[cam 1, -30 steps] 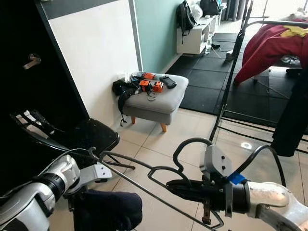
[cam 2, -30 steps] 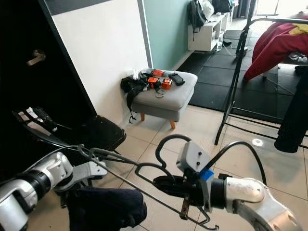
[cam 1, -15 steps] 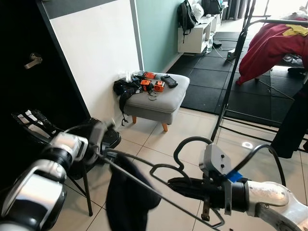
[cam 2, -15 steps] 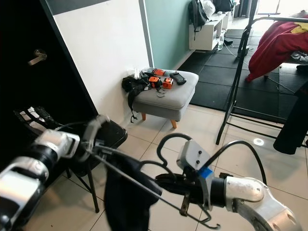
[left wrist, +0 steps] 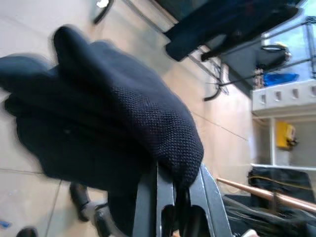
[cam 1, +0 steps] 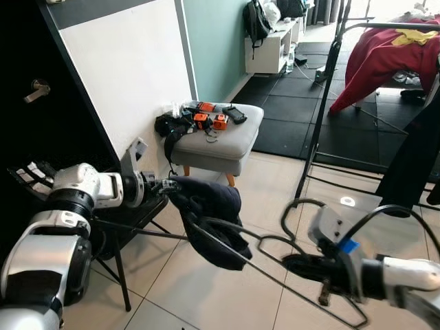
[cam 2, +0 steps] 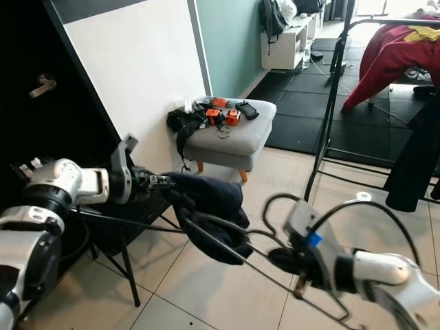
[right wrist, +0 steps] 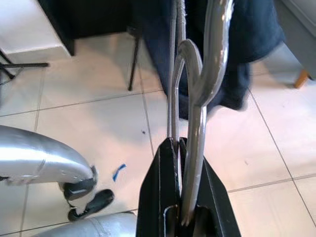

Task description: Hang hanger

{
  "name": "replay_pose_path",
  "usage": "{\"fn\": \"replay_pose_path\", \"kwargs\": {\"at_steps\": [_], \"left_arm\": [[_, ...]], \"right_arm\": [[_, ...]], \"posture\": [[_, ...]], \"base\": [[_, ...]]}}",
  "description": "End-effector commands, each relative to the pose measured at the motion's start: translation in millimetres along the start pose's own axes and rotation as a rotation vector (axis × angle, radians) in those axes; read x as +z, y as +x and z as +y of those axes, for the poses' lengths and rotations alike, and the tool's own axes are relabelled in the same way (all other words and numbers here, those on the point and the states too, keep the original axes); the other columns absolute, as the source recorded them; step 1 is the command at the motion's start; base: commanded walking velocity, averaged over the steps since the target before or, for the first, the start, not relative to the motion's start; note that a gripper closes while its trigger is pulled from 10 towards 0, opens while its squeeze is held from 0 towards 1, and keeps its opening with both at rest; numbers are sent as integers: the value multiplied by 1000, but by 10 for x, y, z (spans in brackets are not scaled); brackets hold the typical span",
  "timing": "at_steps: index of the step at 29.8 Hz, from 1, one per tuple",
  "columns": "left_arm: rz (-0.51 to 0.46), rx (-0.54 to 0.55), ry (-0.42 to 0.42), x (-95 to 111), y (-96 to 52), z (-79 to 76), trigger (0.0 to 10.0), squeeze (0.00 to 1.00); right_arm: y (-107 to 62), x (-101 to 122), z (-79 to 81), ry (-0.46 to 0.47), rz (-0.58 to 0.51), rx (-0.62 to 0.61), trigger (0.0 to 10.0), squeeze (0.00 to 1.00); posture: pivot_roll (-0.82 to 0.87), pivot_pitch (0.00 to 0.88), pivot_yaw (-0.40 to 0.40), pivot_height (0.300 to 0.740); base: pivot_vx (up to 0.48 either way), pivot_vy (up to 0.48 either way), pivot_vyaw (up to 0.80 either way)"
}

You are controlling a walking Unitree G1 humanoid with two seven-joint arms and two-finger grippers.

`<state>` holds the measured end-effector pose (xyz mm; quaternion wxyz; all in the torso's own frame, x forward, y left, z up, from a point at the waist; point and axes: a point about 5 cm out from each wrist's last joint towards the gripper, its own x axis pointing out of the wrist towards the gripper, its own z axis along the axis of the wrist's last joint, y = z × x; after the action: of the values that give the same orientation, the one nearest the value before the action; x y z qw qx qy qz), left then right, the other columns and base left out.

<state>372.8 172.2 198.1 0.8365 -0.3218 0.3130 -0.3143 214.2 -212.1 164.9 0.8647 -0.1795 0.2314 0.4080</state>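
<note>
Right gripper [cam 1: 302, 262] at 5 o'clock, fingers clenched on wire hanger [cam 1: 254, 240], left gripper [cam 1: 168, 185] at 9 o'clock, fingers pinching dark garment [cam 1: 210, 216] behind the hanger

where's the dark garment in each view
Left eye: dark garment centre, behind the hanger.
Right eye: centre, same place.
Left wrist: close up, pinched in the left tool.
Right wrist: upper part, beyond the hanger wire.
Shared landmark: grey footstool.

Grey footstool [cam 1: 220, 141] w/ orange gadgets [cam 1: 210, 121]
</note>
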Motion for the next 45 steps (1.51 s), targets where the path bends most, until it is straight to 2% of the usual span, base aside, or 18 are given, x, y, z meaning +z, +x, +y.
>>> {"fn": "replay_pose_path", "kwargs": {"at_steps": [1, 2, 5, 7, 8, 10, 11, 12, 15, 18, 28, 30, 34, 37, 39, 40, 42, 45], "left_arm": [[-21, -54, 25, 60, -20, -146, 10000, 0], [-21, -54, 25, 60, -20, -146, 10000, 0], [-38, -108, 59, 96, -20, -289, 10000, 0], [-38, -108, 59, 96, -20, -289, 10000, 0], [-48, -137, 78, 124, -26, -376, 10000, 0], [-48, -137, 78, 124, -26, -376, 10000, 0], [-58, -166, 92, 148, -33, -472, 10000, 0], [-58, -166, 92, 148, -33, -472, 10000, 0], [-81, -236, 92, 140, -27, -724, 10000, 0], [-117, -257, 64, 96, -14, -827, 10000, 0], [-180, -231, 51, 86, -8, -822, 10000, 0], [-219, -171, 81, 135, -66, -740, 10000, 0], [-270, -128, 114, 217, -175, -710, 10000, 0], [-270, -128, 114, 217, -175, -710, 10000, 0], [-335, -120, 119, 301, -270, -771, 10000, 0], [-335, -120, 119, 301, -270, -771, 10000, 0], [-370, -141, 111, 326, -285, -885, 10000, 0], [-376, -148, 108, 324, -282, -917, 10000, 0]], "right_arm": [[10, 42, -8, -17, -32, -17, 10000, 0], [10, 42, -8, -17, -32, -17, 10000, 0], [13, 76, -33, -16, -62, -36, 10000, 0], [13, 76, -33, -16, -62, -36, 10000, 0], [13, 93, -59, -17, -72, -53, 10000, 0], [13, 93, -59, -17, -72, -53, 10000, 0], [20, 120, -88, -18, -88, -69, 10000, 0], [20, 120, -88, -18, -88, -69, 10000, 0], [57, 238, -145, -31, -160, -96, 10000, 0], [83, 331, -181, -33, -218, -112, 10000, 0], [96, 429, -60, -30, -286, -12, 10000, 0], [25, 384, 8, -39, -267, 47, 10000, 0], [-108, 294, -25, -35, -228, 51, 10000, 0], [-108, 294, -25, -35, -228, 51, 10000, 0], [-230, 265, -20, -22, -233, 73, 10000, 0], [-230, 265, -20, -22, -233, 73, 10000, 0], [-233, 299, 54, 4, -294, 123, 10000, 0], [-210, 316, 107, 14, -319, 159, 10000, 0]], "posture": [[-106, 0, 150, 740], [-106, 0, 150, 740], [-107, 0, 149, 740], [-107, 0, 149, 740], [-110, 0, 148, 740], [-110, 0, 148, 740], [-109, 0, 145, 740], [-109, 0, 145, 740], [-105, 0, 137, 740], [-103, 0, 135, 740], [-105, 0, 131, 740], [-112, 0, 135, 740], [-115, 0, 140, 740], [-115, 0, 140, 740], [-117, 0, 144, 740], [-117, 0, 144, 740], [-119, 0, 146, 740], [-120, 0, 147, 740]], "base": [[0, 0, 0], [0, 0, 0], [0, 0, 0], [0, 0, 0], [0, 0, 0], [0, 0, 0], [0, 0, 0], [0, 0, 0], [0, 0, 0], [0, 0, 0], [0, 0, 0], [0, 0, 0], [0, 0, 0], [0, 0, 0], [0, 0, 0], [0, 0, 0], [0, 0, 0], [0, 0, 0]]}}
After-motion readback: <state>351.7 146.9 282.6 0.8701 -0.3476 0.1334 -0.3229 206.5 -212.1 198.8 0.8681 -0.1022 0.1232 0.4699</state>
